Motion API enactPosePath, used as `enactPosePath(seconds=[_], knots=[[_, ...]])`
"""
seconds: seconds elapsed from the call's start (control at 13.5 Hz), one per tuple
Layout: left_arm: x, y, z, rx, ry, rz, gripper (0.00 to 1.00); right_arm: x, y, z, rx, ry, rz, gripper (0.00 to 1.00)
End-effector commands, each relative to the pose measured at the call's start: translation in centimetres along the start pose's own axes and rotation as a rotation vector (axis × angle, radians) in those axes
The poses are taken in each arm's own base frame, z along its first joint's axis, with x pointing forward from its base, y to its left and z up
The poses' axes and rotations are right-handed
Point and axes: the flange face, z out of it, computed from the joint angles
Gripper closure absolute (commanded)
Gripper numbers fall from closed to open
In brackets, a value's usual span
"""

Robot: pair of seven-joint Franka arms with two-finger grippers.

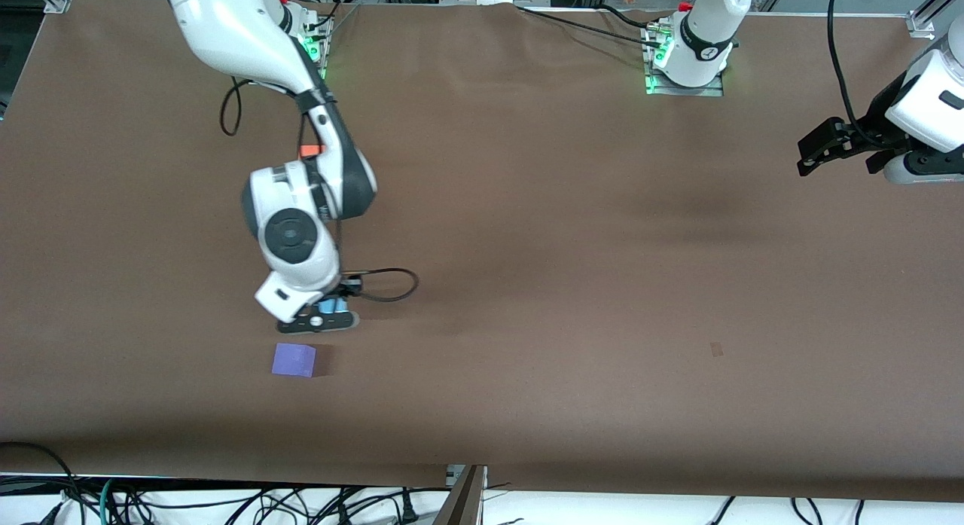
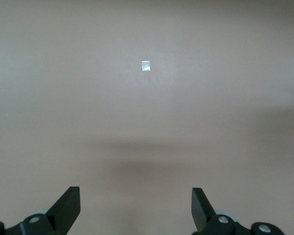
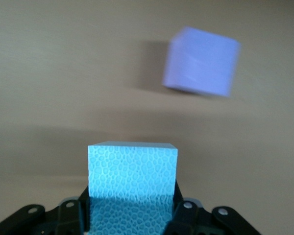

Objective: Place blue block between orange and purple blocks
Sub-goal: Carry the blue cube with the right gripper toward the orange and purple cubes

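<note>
matt pebbled blue block (image 3: 132, 169), matt brown table (image 1: 572, 299).

I see a brown table (image 1: 572, 231) under my two arms. The purple block (image 1: 294, 359) lies flat on it toward the right arm's end. A small pale patch (image 1: 716, 349) marks the surface toward the left arm's end, well apart from the block.

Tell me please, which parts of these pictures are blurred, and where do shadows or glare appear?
Right wrist view: the purple block is smeared, while the blue block in the shut right gripper is sharp. Left wrist view: a soft shadow lies on the table ahead of the open left gripper, and a small patch glares. Front view: mostly sharp, with soft shadows on the table.
</note>
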Motion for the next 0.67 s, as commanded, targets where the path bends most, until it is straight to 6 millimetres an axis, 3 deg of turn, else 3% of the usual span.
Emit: enactPosePath(seconds=[0.0, 0.22, 0.37, 0.59], knots=[[0.3, 0.1, -0.6, 0.017, 0.005, -0.002, 0.0, -5.7, 4.5, -0.3, 0.059, 0.003, 0.082, 0.84], [0.3, 0.4, -0.6, 0.02, 0.006, 0.003, 0.0, -9.1, 7.3, 2.9, 0.081, 0.059, 0.124, 0.84], [0.3, 0.4, -0.6, 0.018, 0.006, 0.004, 0.0, -10.5, 7.8, 4.5, 0.09, 0.093, 0.135, 0.84], [0.2, 1.2, -0.6, 0.019, 0.008, 0.018, 0.0, -11.1, 7.5, 5.1, 0.106, 0.133, 0.198, 0.84]])
